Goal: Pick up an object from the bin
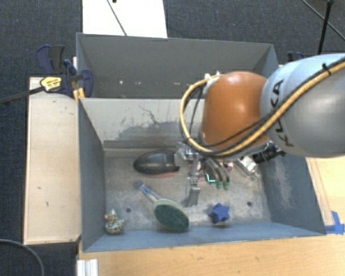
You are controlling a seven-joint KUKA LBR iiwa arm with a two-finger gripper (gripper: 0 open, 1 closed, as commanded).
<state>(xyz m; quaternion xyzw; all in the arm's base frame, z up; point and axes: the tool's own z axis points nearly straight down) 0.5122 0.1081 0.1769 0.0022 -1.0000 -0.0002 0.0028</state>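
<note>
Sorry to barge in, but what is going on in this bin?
The robot arm reaches in from the right, its gripper low over the middle of the bin floor. Nearest it lie a brush with a dark green round head, a blue star-shaped piece and a dark grey oval thing. Nothing looks picked up yet.

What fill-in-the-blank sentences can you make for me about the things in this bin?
The small star-shaped thing by the near wall of the bin is ____.
The brush has a round head, coloured dark ____.
In the picture, the dark grey oval thing lies to the ____ of the gripper.
Missing words: blue; green; left.
</note>
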